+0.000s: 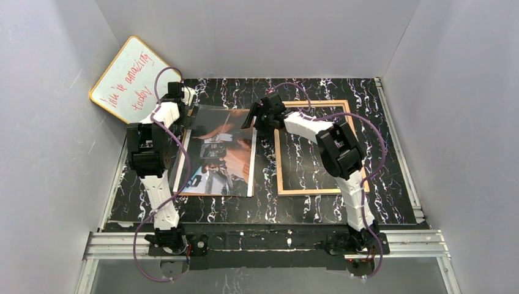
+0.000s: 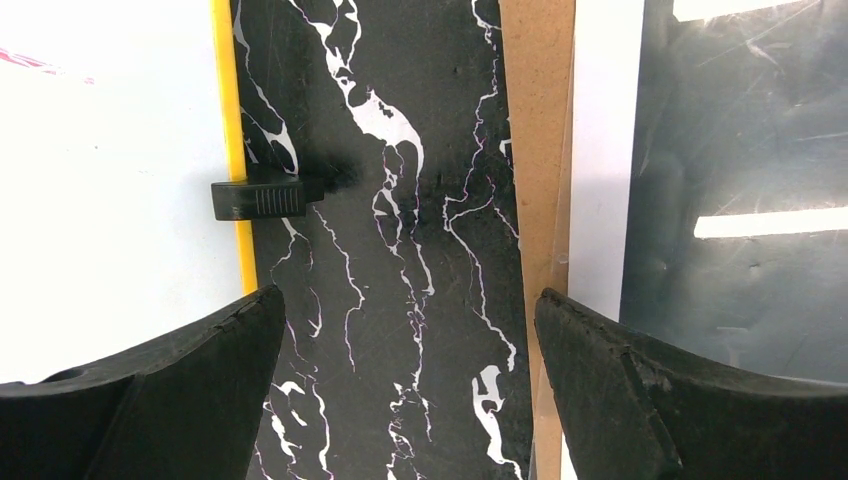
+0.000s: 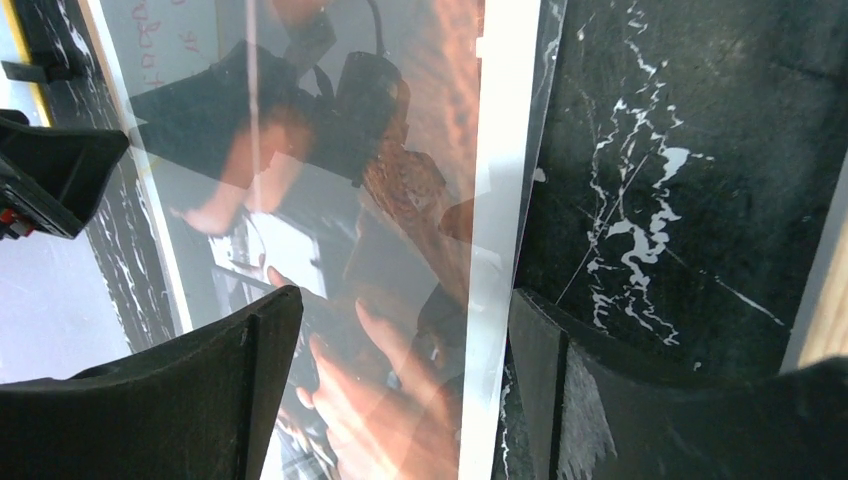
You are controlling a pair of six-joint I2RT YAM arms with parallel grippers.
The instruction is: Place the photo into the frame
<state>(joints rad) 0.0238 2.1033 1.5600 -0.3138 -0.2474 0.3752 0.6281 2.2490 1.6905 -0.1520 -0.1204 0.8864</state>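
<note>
The photo point(image 1: 220, 153) lies picture side up on the black marble mat, left of centre, glossy with a white border. It also shows in the right wrist view point(image 3: 350, 200) and the left wrist view point(image 2: 720, 200). The frame point(image 1: 315, 147) lies flat to its right, tan wood side up, with the mat showing through it. My right gripper point(image 1: 257, 116) is open at the photo's far right corner, and its jaws point(image 3: 405, 295) straddle the photo's white right edge. My left gripper point(image 1: 182, 97) is open and empty over bare mat point(image 2: 400, 300), just left of the photo's far left corner.
A brown backing board point(image 2: 535, 150) sticks out from under the photo's left edge. A yellow-rimmed whiteboard point(image 1: 131, 79) with red writing leans in the far left corner, with a black clip point(image 2: 257, 198) on its rim. Grey walls enclose the table.
</note>
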